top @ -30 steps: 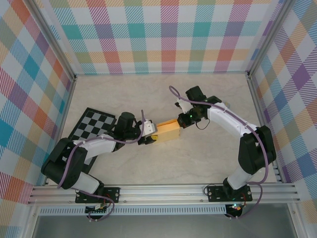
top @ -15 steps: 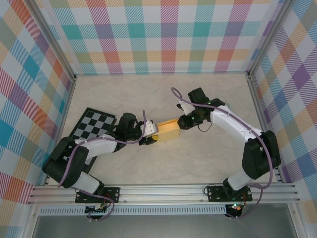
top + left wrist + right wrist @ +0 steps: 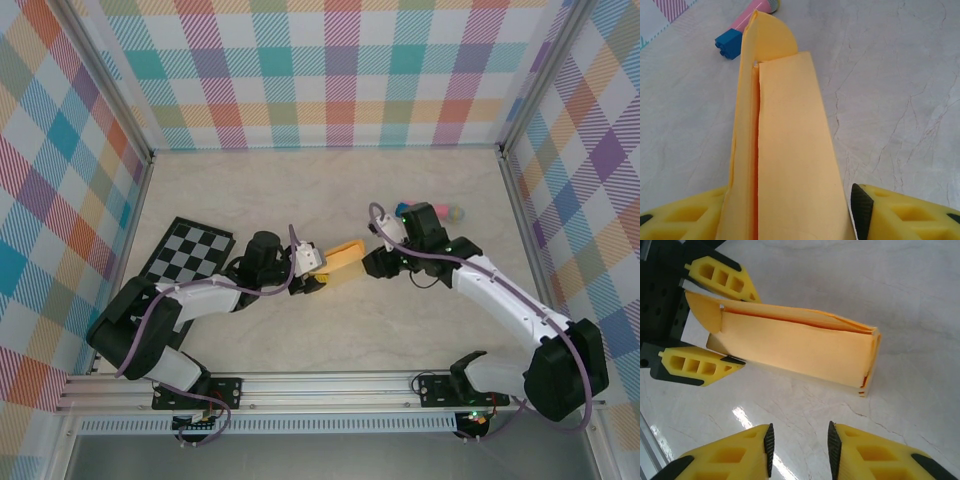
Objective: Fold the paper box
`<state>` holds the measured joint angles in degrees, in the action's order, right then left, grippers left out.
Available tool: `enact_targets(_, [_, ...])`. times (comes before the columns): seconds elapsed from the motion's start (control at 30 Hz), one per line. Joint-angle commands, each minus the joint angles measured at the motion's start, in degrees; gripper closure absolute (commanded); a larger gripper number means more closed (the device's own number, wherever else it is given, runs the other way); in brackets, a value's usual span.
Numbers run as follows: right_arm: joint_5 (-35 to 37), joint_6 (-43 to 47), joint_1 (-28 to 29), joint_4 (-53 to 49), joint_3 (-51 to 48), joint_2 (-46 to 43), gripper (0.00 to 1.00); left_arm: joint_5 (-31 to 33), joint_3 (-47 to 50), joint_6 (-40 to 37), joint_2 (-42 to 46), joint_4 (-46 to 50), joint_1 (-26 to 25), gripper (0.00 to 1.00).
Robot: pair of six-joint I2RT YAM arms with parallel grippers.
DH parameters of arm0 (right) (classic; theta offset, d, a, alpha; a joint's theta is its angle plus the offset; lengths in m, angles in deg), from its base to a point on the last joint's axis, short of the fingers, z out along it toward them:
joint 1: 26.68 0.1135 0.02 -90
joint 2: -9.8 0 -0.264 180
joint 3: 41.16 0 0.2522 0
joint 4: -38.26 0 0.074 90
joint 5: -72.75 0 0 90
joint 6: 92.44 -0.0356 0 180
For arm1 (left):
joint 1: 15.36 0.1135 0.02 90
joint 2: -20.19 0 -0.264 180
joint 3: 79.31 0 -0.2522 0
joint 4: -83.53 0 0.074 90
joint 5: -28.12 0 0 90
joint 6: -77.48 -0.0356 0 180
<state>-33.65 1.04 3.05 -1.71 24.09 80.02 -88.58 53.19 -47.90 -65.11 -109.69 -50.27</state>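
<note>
The left fingers (image 3: 715, 275) are closed on one end of the box (image 3: 800, 347), one on each side. The right fingers (image 3: 730, 455) are open a little bit with nothing between them. They sit just beside the box's other end and do not touch it. The box is in the middle of the desk (image 3: 300, 190), which is pale like stone. A pink stick (image 3: 754, 9) with a blue end lies past the box. A checkered board (image 3: 185, 255) sits on the left. The walls (image 3: 340, 70) have bright squares.

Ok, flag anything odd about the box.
The box in the left tool isn't closed: a rounded flap sticks out untucked at one end, and the long seam gapes slightly.
</note>
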Motion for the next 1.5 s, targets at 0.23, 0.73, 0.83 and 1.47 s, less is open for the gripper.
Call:
enact_targets(0.23, [1.2,-17.5,-2.8,-0.2,10.6,6.2,0.5,2.0,3.3,-0.8,3.4,1.0,-0.9,0.31])
enact_targets(0.73, [-3.2,-81.9,-5.2,-7.3,10.3,12.2,0.23,3.2,4.4,0.7,4.3,0.3,-1.1,0.34])
enact_targets(0.83, [-5.1,-84.0,-4.7,-6.2,12.3,16.2,0.22,3.2,4.2,0.9,4.3,0.1,-1.3,0.36])
enact_targets(1.47, [0.9,-89.8,-1.3,2.0,13.1,24.5,0.38,3.3,3.2,6.4,2.6,-3.8,-3.0,0.42])
